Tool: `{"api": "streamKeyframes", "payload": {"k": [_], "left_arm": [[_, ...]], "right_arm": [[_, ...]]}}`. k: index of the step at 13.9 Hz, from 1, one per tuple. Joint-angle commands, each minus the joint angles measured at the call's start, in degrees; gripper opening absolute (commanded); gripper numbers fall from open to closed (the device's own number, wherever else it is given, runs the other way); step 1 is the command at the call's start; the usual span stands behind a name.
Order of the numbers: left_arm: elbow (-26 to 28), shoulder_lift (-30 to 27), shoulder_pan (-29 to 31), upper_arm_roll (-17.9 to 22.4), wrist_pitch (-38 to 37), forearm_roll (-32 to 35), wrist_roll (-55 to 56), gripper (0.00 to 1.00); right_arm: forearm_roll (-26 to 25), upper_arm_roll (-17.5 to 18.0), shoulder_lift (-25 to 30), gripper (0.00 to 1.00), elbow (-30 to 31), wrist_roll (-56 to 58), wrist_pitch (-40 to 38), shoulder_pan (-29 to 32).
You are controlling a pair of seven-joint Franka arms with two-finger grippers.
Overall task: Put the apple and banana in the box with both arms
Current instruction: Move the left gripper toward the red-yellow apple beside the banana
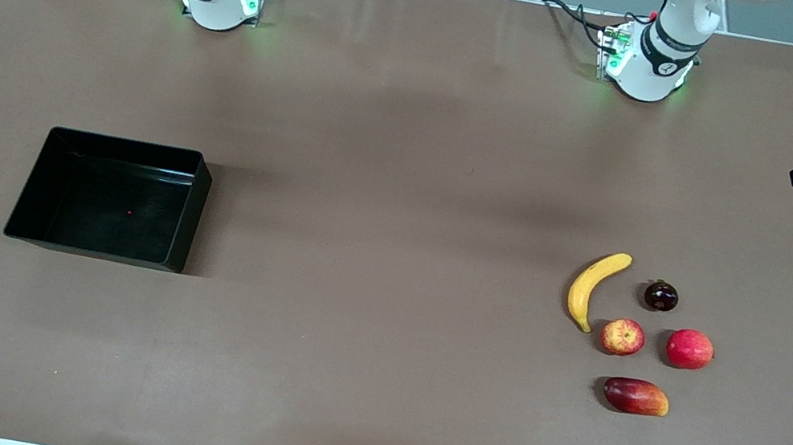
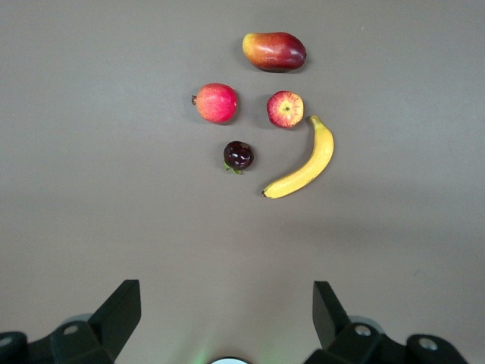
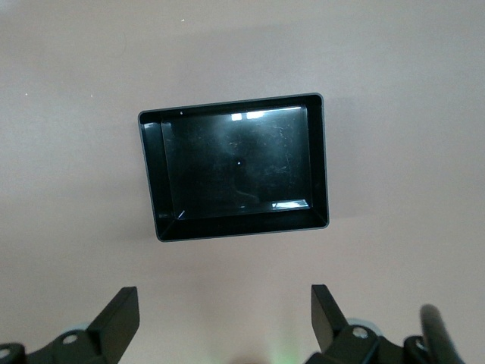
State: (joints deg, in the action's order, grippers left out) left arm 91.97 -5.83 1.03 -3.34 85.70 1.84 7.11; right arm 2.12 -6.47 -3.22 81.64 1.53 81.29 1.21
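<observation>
Nothing picked yet: left gripper [image 2: 226,303] above banana [image 1: 593,287] and apple [image 1: 622,336], right gripper [image 3: 224,307] above box [image 1: 27,190], jaws apart; next, descend and grasp.

My front view is evenly lit from overhead, soft and diffuse, so the brown table [image 1: 389,172] shows only faint broad shadow bands across its middle. The box [image 1: 186,210] casts a soft shadow toward the left arm's end, and each fruit sits on a small dark smudge. Green lamps glow at my two bases. In my right wrist view the glossy black box [image 3: 322,167] throws back white glare patches (overhead lights, mirrored), and the table looks washed pinkish. My left wrist view is dimmer and greyer, yet the banana [image 2: 307,163] is sharp.
</observation>
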Motion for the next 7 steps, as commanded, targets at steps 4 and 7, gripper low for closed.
{"api": "streamKeyframes", "payload": {"k": [4, 7], "left_arm": [[-1.0, 1.4, 1.4, 0.0, 0.6, -0.1, -3.5, 1.0], [1.4, 5.2, 2.5, 0.0, 5.9, 0.3, -2.5, 1.0]], "right_arm": [[-0.5, 0.3, -0.2, 1.0, -0.5, 0.5, 0.1, 0.3], [-0.4, 0.3, -0.2, 1.0, -0.6, 0.4, 0.1, 0.4]]}}
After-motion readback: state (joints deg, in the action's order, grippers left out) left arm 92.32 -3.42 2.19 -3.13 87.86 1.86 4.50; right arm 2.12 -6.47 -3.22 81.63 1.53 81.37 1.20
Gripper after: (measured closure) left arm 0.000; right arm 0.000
